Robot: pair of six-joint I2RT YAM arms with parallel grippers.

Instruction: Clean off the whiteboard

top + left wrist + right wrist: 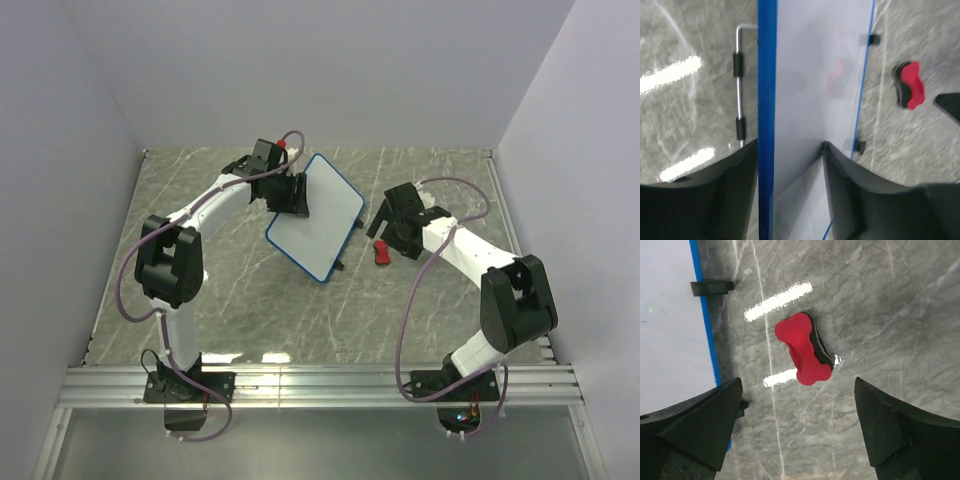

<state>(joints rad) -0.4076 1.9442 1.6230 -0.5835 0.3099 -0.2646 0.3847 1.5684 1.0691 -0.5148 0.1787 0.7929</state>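
Observation:
The whiteboard (pixel 322 218) is a white panel with a blue rim, tilted up off the marble table. Its face (pixel 810 75) shows no writing. My left gripper (pixel 292 195) is at its left edge. In the left wrist view its fingers (pixel 790 145) stand apart with the blue rim between them, and the right fingertip (pixel 826 148) meets the board face. The red bone-shaped eraser (pixel 804 347) lies flat on the table right of the board (pixel 670 320). My right gripper (pixel 797 390) hovers just behind the eraser (pixel 381 255), open wide and holding nothing.
A bent wire stand (pixel 739 85) shows behind the board. Black tabs (pixel 712 287) stick out of the board's edge near the eraser. White walls close in the table on three sides, and a metal rail (pixel 320 385) runs along the near edge.

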